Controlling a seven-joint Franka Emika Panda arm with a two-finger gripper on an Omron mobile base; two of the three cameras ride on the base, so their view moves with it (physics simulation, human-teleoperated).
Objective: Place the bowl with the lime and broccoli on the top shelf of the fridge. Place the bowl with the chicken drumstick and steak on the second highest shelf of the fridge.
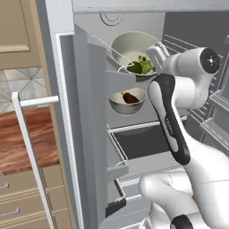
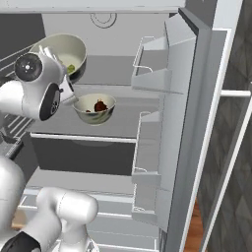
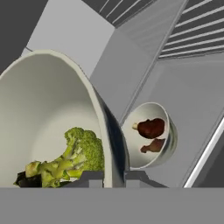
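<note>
My gripper (image 3: 114, 178) is shut on the rim of the bowl with the lime and broccoli (image 3: 48, 118), one fingertip inside and one outside. The pale bowl (image 1: 132, 47) is tipped steeply over the top shelf (image 2: 115, 74) of the open fridge (image 1: 85, 27). The broccoli (image 3: 76, 153) and the dark lime (image 1: 134, 67) lie against its low side. On the shelf just below (image 2: 123, 120) stands the other bowl (image 1: 127, 102), upright, with the chicken drumstick (image 3: 150, 127) and the steak (image 3: 153, 145) inside.
The fridge door (image 1: 89, 134) stands open on the left with its bins (image 1: 118, 80) jutting inward and a long white handle (image 1: 27, 147). A second door with bins (image 2: 157, 78) is open on the right. Wooden drawers (image 1: 18, 197) lie further left.
</note>
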